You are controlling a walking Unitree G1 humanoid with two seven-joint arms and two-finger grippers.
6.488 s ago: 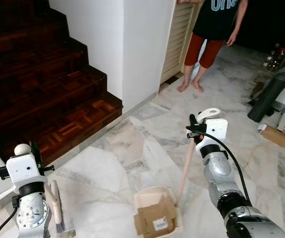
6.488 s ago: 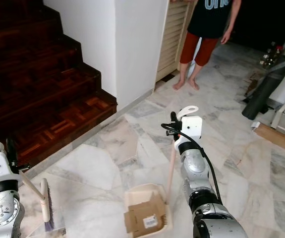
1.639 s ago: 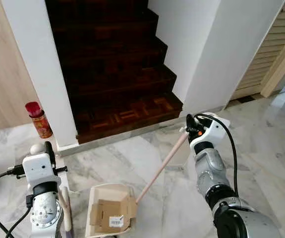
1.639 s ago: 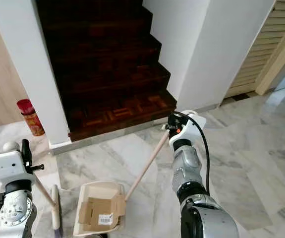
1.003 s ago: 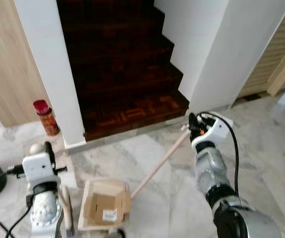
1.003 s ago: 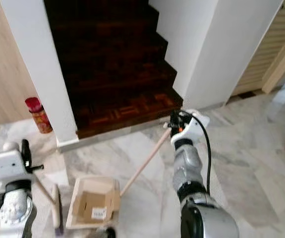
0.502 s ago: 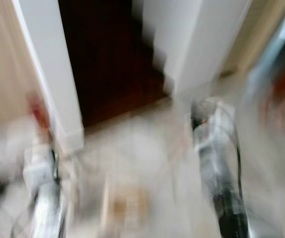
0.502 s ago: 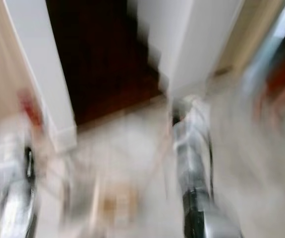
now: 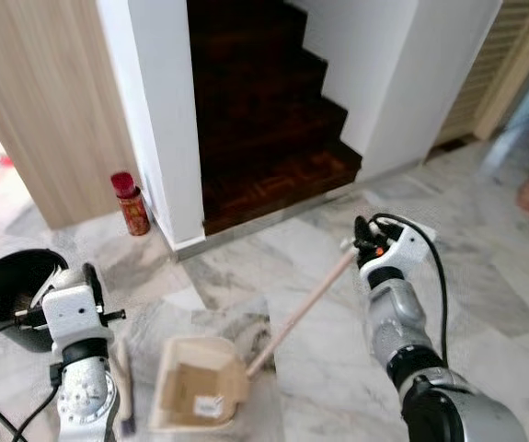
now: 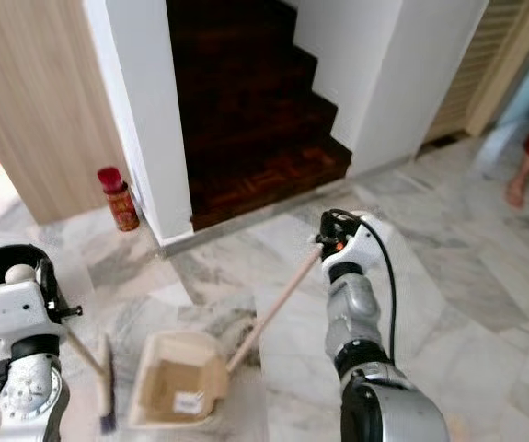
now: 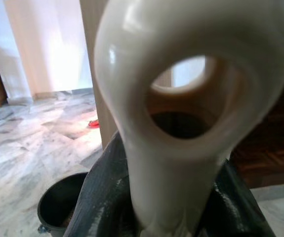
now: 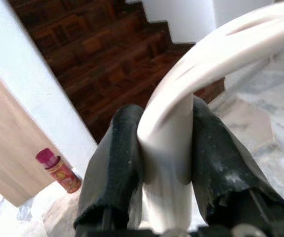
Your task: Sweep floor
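Broom first: cream plastic broom with a long handle point(image 10: 87, 366) sits at the far left, low by my left side, bristle end near the marble floor point(image 9: 485, 267). Left gripper point(image 11: 174, 195) is clamped on the broom's looped handle end; left wrist view has both black fingers point(image 11: 100, 197) pressed against the shaft just under the hanging hole. Beside it on the floor, a black round bucket point(image 9: 2, 290).

Moving right: cream plastic dustpan point(image 9: 195, 391) rests on the floor between the two arms, with a flattened piece of brown cardboard with a white label point(image 9: 198, 398) lying inside it. Its pale wooden pole point(image 9: 303, 308) slants up to the right gripper point(image 12: 166, 163), which is closed on the pan's cream grip; fingers squeeze it from both sides.

Behind: red cylindrical canister point(image 9: 130, 203) stands against the wood panel wall, next to the white pillar and dark wooden stairs point(image 9: 269, 110). Far right, a person's bare foot point(image 9: 528, 195) at the frame edge.

Handling call: both tools look light and stiff, smooth plastic, so likely to twist in the pads under side load. Broom held at the very top gives long reach but weak leverage; I'd keep strokes short and gentle. Cardboard is loose, so I'd keep the pan level.
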